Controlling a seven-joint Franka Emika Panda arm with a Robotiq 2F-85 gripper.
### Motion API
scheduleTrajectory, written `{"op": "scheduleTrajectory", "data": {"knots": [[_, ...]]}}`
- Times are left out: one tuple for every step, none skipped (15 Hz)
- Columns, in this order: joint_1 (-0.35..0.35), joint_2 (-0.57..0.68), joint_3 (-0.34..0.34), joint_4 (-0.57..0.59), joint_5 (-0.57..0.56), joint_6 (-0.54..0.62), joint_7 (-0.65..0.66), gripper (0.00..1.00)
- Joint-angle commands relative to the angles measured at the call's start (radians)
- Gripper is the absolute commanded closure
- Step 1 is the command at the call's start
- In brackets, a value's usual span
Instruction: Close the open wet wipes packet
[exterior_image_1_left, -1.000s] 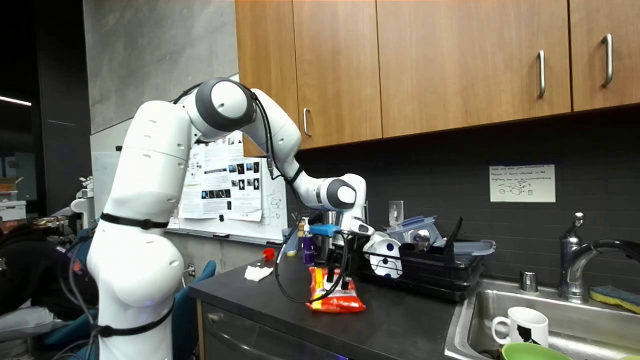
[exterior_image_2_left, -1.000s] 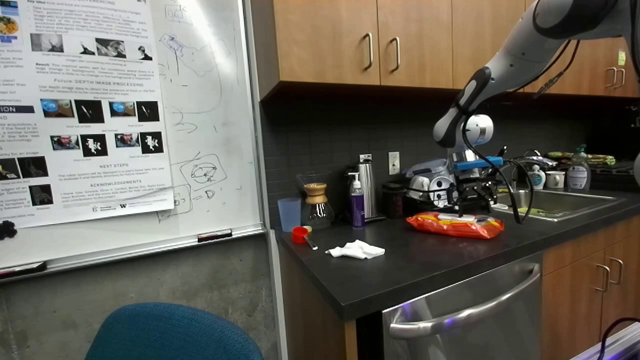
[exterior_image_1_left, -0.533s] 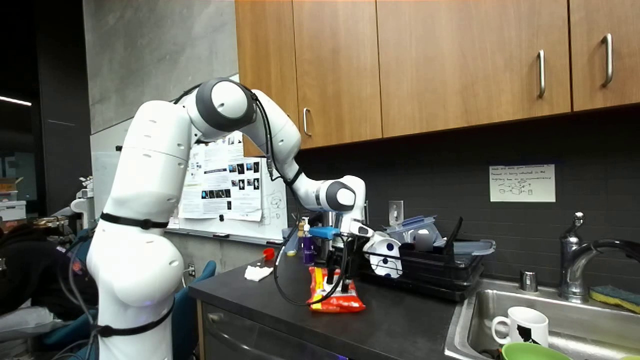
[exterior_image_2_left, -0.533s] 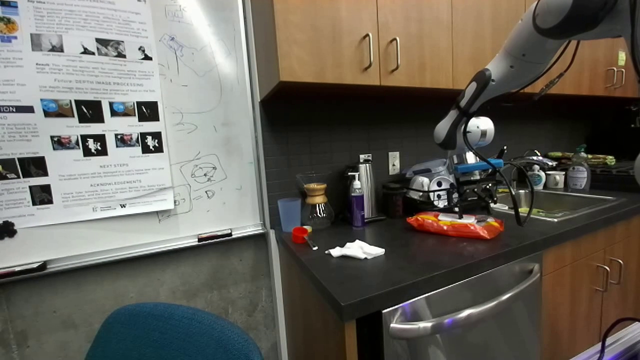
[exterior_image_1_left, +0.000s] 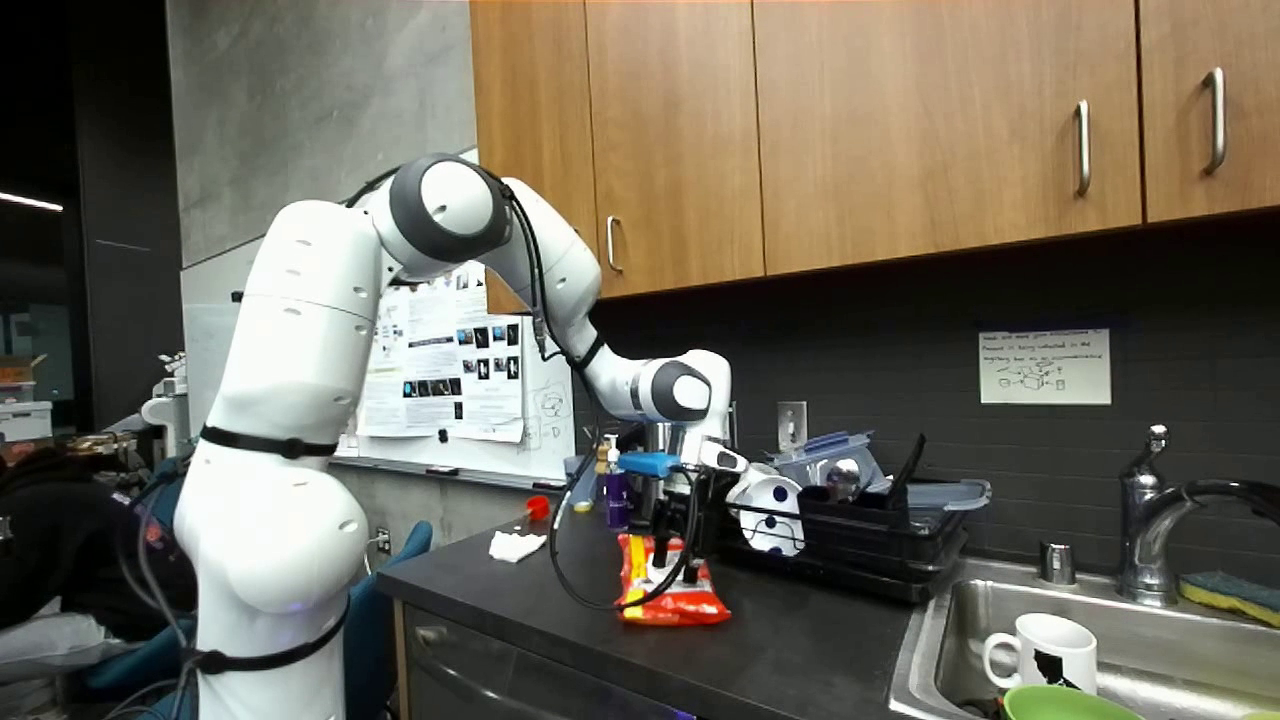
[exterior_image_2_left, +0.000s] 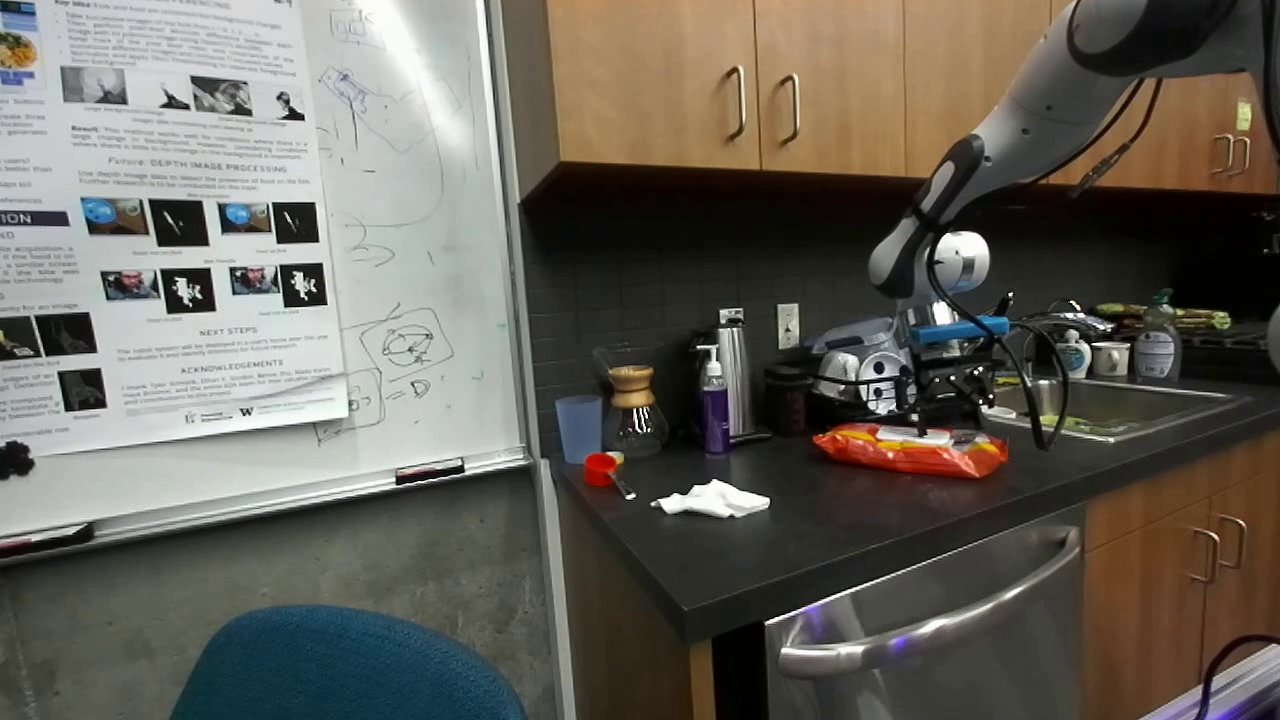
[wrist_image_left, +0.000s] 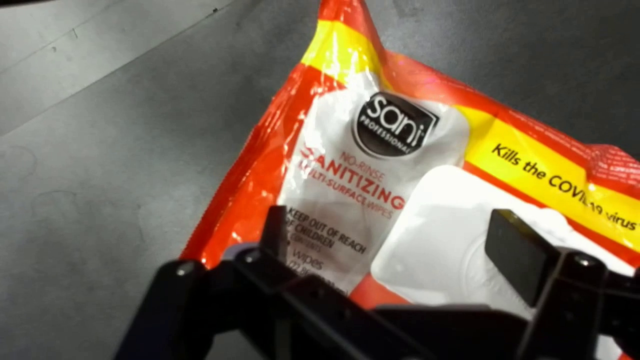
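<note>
the wipes packet (exterior_image_2_left: 900, 456) is lying on the dark counter (exterior_image_2_left: 780, 545) near the dish rack (exterior_image_1_left: 830, 552). the claw (wrist_image_left: 390, 222) is spread pretty wide over it, gripping nothing, one fingertip (wrist_image_left: 517, 252) over the white lid (wrist_image_left: 435, 245), can't tell if it's touching tho.

Wet wipes packet (wrist_image_left: 235, 205): orange-red, yellow bands, wht/grey label, blk logo. Its lid (wrist_image_left: 415, 250): wht.
Gripper (wrist_image_left: 392, 230): blk.
Arm (exterior_image_1_left: 290, 370): wht, dk-grey joint trim; straps (exterior_image_1_left: 268, 443) blk.
Counter (exterior_image_2_left: 720, 555): dk grey.
Cabinets (exterior_image_1_left: 940, 130), far: wood-brown.
Scoop (exterior_image_2_left: 598, 469), L: red.
Crumpled sheet (exterior_image_2_left: 712, 500), L: wht.
Pump btl. (exterior_image_2_left: 716, 415), far L: purple, wht top.
Rack (exterior_image_1_left: 850, 565): blk.
Dishware (exterior_image_1_left: 775, 508) in rack: wht, dk dots.
Mug (exterior_image_1_left: 1070, 640), R: wht, blk motif.
Bowl (exterior_image_1_left: 1060, 705), R: green.
Sponge (exterior_image_1_left: 1230, 594), R: blue-green/yellow.
Chair (exterior_image_2_left: 340, 660), near L: teal.
</note>
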Motion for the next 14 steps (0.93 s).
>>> {"op": "scheduleTrajectory", "data": {"knots": [[-0.014, -0.077, 0.003, -0.029, -0.012, -0.043, -0.080, 0.00], [-0.019, -0.098, 0.001, -0.033, -0.012, -0.057, -0.105, 0.00], [-0.024, -0.115, 0.000, -0.032, -0.009, -0.076, -0.130, 0.00], [-0.030, -0.134, -0.001, -0.033, -0.004, -0.100, -0.158, 0.00], [-0.037, -0.154, -0.003, -0.035, 0.000, -0.121, -0.185, 0.00], [-0.044, -0.177, -0.005, -0.037, 0.000, -0.158, -0.224, 0.00], [-0.050, -0.198, -0.006, -0.042, -0.001, -0.187, -0.271, 0.00], [-0.056, -0.223, -0.008, -0.049, -0.007, -0.216, -0.328, 0.00], [-0.060, -0.249, -0.010, -0.061, -0.014, -0.238, -0.376, 0.00], [-0.063, -0.272, -0.013, -0.072, -0.017, -0.258, -0.421, 0.00], [-0.066, -0.299, -0.017, -0.090, -0.021, -0.260, -0.462, 0.00], [-0.068, -0.324, -0.023, -0.108, -0.017, -0.255, -0.503, 0.00], [-0.071, -0.352, -0.030, -0.129, -0.011, -0.242, -0.543, 0.00], [-0.074, -0.370, -0.038, -0.145, -0.005, -0.227, -0.571, 0.00]]}}
